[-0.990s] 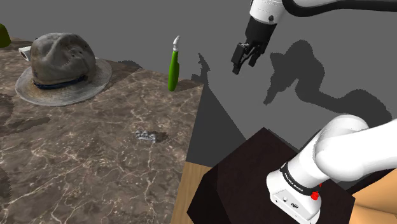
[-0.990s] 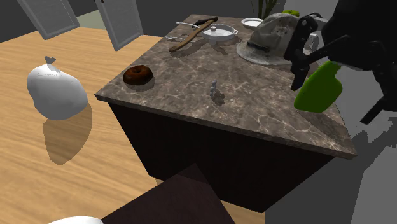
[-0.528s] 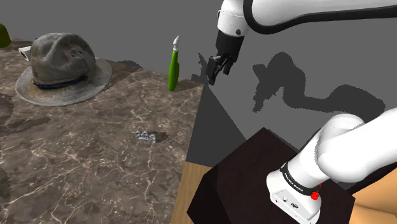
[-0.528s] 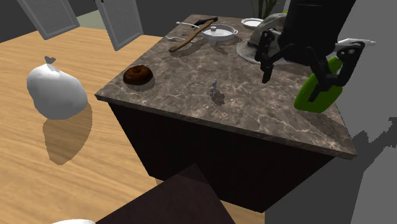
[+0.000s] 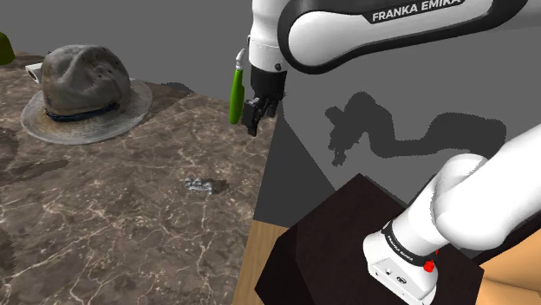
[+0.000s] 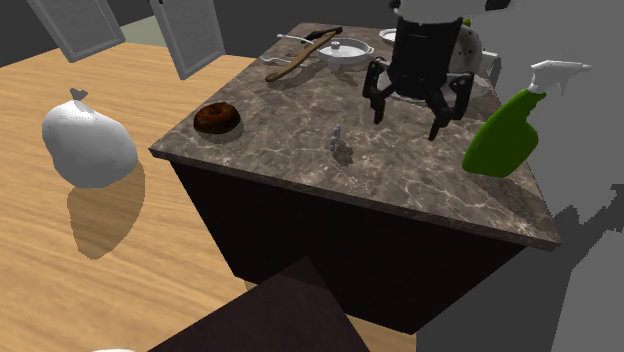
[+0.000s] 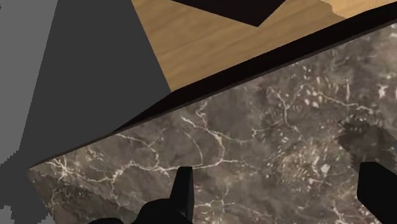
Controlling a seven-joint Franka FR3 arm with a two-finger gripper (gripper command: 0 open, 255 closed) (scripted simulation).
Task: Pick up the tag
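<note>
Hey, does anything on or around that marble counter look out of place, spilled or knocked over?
Nothing is spilled or tipped. Two things look oddly placed: a dark brown doughnut lies bare on the counter near its corner, and a tied white bag sits on the wooden floor.

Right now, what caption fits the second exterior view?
Open fingers hover over the counter, the grey tag lying apart.

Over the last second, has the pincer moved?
Yes. In the shoulder view the pincer went left and down, ending beside the green bottle.
</note>
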